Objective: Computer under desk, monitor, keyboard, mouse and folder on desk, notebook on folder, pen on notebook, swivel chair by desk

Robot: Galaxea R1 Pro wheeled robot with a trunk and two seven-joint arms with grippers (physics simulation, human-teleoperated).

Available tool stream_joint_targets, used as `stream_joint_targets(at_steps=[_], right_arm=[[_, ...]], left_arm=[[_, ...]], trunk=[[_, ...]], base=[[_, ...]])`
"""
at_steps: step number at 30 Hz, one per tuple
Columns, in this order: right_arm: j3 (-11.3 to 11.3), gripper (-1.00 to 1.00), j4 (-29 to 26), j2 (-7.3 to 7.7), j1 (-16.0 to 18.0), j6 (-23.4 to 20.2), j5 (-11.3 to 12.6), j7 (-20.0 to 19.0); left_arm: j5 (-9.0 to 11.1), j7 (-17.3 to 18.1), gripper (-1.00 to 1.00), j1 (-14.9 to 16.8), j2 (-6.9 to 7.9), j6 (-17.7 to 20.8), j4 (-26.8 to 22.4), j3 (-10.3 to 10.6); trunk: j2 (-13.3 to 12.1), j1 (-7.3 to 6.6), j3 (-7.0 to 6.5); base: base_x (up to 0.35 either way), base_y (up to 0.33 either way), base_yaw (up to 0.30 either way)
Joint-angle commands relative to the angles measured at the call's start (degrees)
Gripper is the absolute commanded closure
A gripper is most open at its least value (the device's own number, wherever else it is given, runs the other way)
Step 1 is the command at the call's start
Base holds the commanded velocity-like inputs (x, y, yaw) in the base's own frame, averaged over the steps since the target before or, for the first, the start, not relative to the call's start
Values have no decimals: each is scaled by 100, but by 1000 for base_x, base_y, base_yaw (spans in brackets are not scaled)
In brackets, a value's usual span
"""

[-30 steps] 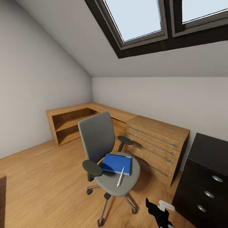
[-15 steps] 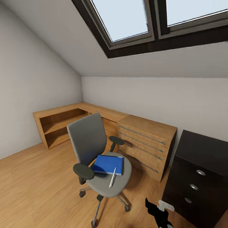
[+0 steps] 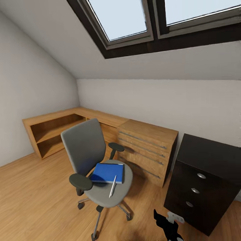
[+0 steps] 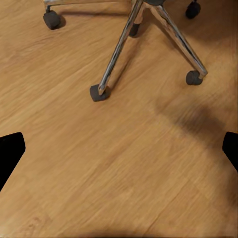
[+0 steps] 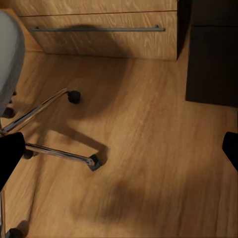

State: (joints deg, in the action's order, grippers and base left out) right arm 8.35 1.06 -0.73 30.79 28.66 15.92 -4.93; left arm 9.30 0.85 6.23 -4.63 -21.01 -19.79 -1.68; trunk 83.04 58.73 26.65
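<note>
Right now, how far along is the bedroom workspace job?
Nothing looks done yet. The blue folder lies on the grey swivel chair seat with the white pen beside it. The chair stands on the floor in front of the wooden corner desk, whose visible top is bare. Both end effectors are open, holding nothing. Every placement remains.

Occluded and cropped elements

The right gripper (image 3: 169, 227) is cut off by the head view's lower edge; its jaw state cannot be determined. The swivel chair (image 3: 95, 164) backrest hides part of the desk (image 3: 100, 117). The black cabinet (image 3: 204, 180) runs past the right edge.
</note>
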Motion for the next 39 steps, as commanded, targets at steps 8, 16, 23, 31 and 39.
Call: stream_joint_targets(at_steps=[8,16,23,31,39], right_arm=[[50,-100,8,9,6,25,36,-52],[47,-100,8,11,6,24,40,-52],[45,-100,8,4,6,25,35,-52],[48,-100,8,6,6,24,34,-52],[49,-100,8,12,6,25,34,-56]], left_arm=[[19,28,-100,1,-3,-31,8,-9],[17,29,-100,1,-3,-29,10,-5],[17,31,-100,2,-3,-34,10,-3],[19,29,-100,1,-3,-34,10,-8],[8,31,-100,1,-7,-37,10,1]], trunk=[[3,0,13],[3,0,13],[3,0,13],[3,0,19],[-37,-22,2]], base=[[0,0,-212],[-161,0,-38],[-137,0,-17],[-1,0,-157],[0,0,-12]])
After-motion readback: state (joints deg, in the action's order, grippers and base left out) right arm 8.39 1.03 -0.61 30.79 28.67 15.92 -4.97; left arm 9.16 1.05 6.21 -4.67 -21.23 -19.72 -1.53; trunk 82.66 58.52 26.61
